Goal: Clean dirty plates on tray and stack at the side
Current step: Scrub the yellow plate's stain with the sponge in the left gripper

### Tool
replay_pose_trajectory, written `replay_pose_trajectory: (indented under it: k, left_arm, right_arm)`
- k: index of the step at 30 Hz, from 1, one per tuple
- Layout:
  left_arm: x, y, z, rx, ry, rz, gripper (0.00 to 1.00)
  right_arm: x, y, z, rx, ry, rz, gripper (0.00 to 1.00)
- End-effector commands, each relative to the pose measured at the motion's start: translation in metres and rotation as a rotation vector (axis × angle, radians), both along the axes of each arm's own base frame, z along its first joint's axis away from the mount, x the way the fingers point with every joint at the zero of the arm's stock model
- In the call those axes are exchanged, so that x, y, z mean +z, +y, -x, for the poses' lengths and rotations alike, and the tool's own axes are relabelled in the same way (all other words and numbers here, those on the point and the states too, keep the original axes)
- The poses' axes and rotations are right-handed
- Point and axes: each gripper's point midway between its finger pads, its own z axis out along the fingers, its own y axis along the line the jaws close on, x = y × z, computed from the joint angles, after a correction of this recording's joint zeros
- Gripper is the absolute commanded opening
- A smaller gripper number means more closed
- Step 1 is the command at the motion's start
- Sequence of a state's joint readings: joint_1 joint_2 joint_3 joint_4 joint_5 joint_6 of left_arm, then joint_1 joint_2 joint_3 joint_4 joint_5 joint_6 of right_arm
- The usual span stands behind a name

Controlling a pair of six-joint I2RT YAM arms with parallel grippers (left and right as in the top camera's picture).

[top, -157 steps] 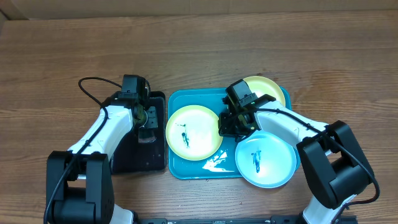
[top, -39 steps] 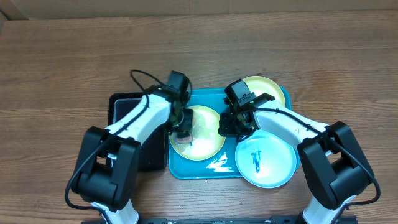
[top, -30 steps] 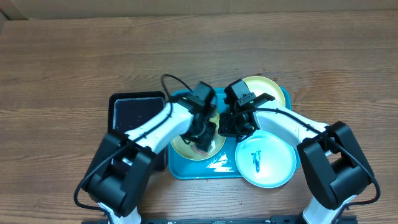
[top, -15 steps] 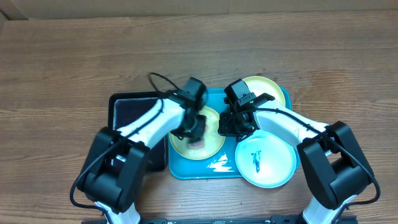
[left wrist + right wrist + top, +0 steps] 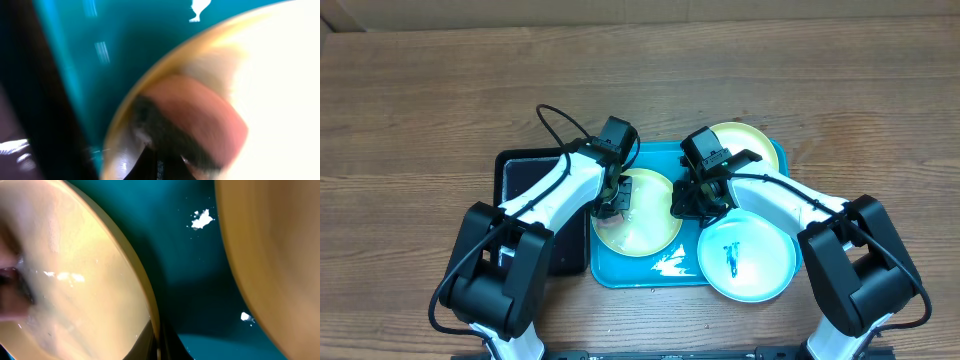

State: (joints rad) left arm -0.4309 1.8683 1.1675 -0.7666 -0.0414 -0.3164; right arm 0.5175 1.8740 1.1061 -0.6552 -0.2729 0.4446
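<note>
Though flat, tray lengthwise left-right.

The tray is glossy, wet-looking teal plastic; the plates are smooth shiny plastic; the table is matt grained wood

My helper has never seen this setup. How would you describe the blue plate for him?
Find the bright teal tray on the wooden table. At its near right corner lies the light blue plate, overhanging the rim. It alone is blue; the plate to its left and the plate behind it are pale yellow-green.
</note>
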Motion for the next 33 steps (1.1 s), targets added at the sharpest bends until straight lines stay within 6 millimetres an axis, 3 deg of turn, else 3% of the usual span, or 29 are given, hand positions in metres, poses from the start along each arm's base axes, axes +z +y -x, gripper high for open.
replay_pose_trajectory:
  k: [1,6,13,17,22,29,33]
  left_arm:
    - [-0.013,-0.056,0.027,-0.150,0.112,0.229,0.04]
    - [-0.008,-0.081,0.024,-0.162,0.090,0.325,0.04]
    - [-0.006,-0.087,0.026,-0.141,0.103,0.359,0.04]
    - [-0.009,-0.073,0.048,-0.132,0.199,0.306,0.04]
    - [-0.015,-0.034,0.068,-0.102,0.271,0.110,0.04]
    - [-0.015,0.000,0.057,0.024,0.246,-0.003,0.04]
    - [-0.006,-0.001,0.038,0.037,0.195,0.005,0.04]
  right_arm:
    - [-0.006,-0.008,-0.002,-0.012,-0.007,0.045,0.04]
    - [-0.005,-0.007,0.002,-0.008,0.012,0.034,0.04]
    - [-0.006,-0.007,0.003,-0.008,0.018,0.038,0.04]
    - [-0.006,-0.009,0.006,-0.008,0.028,0.043,0.04]
    - [-0.006,-0.010,0.007,-0.008,0.035,0.047,0.04]
    - [-0.006,-0.009,0.009,-0.009,0.043,0.043,0.04]
    - [-0.007,-0.011,0.011,-0.010,0.054,0.049,0.04]
